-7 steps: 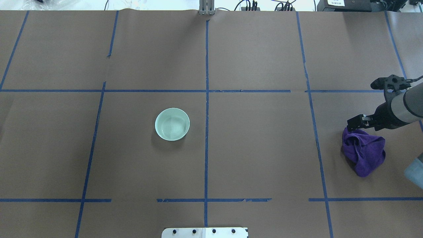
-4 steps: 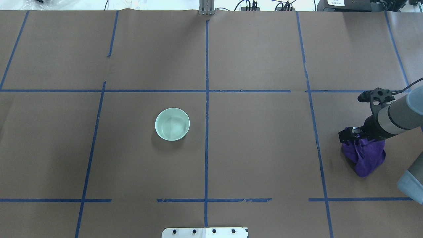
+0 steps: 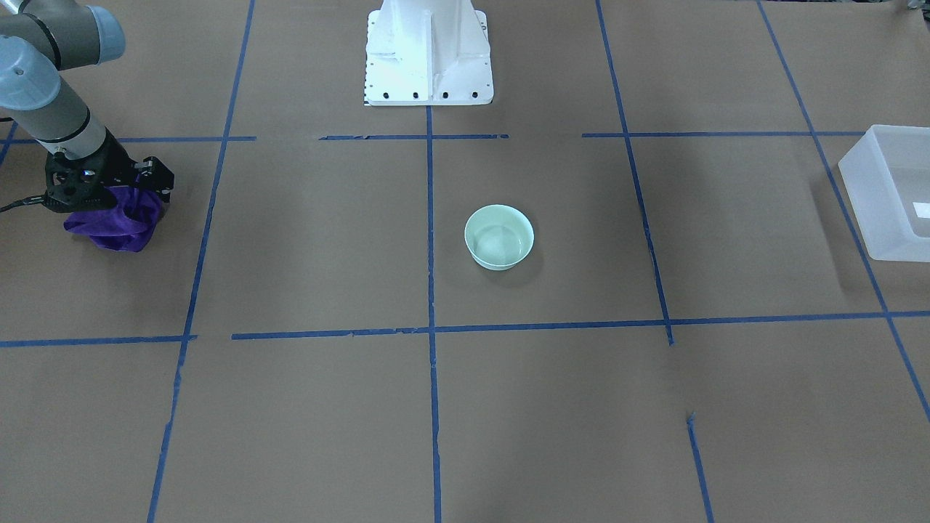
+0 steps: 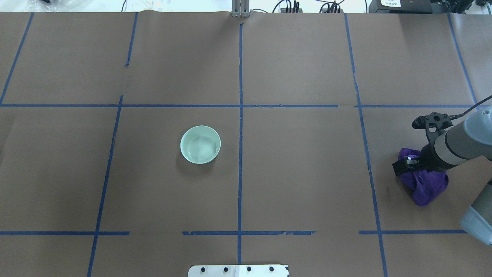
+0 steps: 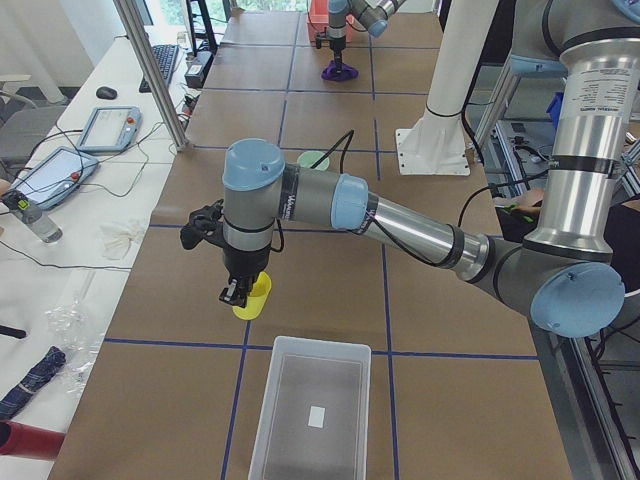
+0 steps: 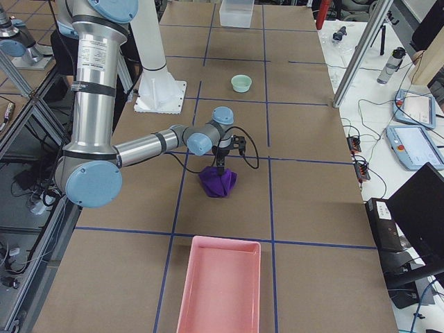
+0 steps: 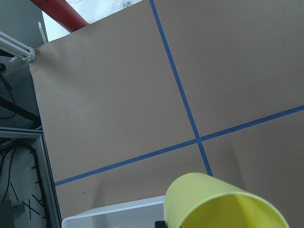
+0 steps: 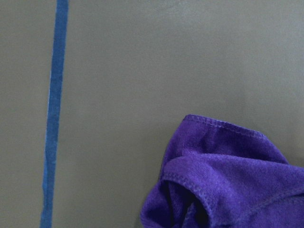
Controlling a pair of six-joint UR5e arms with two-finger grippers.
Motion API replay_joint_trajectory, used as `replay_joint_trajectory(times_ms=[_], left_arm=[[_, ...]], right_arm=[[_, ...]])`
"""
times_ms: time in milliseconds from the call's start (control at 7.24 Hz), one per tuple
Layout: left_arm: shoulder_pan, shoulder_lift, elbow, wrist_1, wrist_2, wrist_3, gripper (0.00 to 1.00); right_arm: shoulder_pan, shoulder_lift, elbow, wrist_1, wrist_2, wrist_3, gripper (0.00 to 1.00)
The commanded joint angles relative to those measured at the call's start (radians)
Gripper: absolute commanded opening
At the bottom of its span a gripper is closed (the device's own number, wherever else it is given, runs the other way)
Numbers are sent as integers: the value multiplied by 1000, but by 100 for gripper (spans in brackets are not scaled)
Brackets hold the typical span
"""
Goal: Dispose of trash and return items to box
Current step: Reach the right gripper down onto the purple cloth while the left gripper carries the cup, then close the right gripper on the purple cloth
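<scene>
The purple rag [image 4: 426,184] lies crumpled at the table's right end. My right gripper [image 4: 404,164] is down on the rag's [image 3: 112,218] top, its fingertips buried in the folds, so I cannot tell whether they are closed. The right wrist view shows only rag [image 8: 223,175] and paper. My left gripper [image 5: 238,292] is shut on the rim of the yellow cup [image 5: 253,298], held tilted high above the table, a short way from the frosted box [image 5: 268,410]. The cup [image 7: 213,204] fills the bottom of the left wrist view, with the box's rim [image 7: 114,213] beneath it. The mint bowl [image 4: 200,144] stands alone mid-table.
A pink tray [image 6: 220,284] lies at the table's right end, beyond the rag. The white robot base [image 3: 429,54] stands at the robot's edge. The box [image 3: 890,192] sits at the left end. Blue tape lines grid the brown paper.
My right gripper has come down and moved toward the near edge, from beside the rag's far side onto its top. The bowl has not moved.
</scene>
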Motion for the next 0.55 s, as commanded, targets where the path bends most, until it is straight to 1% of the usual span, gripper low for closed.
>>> replay_joint_trajectory(times_ms=[0,138,276,414], left_arm=[[0,3,63,-27,44,3,0],[0,17,88,-58,45,3,0],[0,19,109,-84,45,3,0],[0,19,114,-93,45,1,0]], right_arm=[[-28,-6,-4,-12,-1,0,90],[-30,-7,-6,-17,-1,-2,59],[-33,-8,-6,-23,-1,-9,26],[-28,-8,-3,-30,-1,-15,0]])
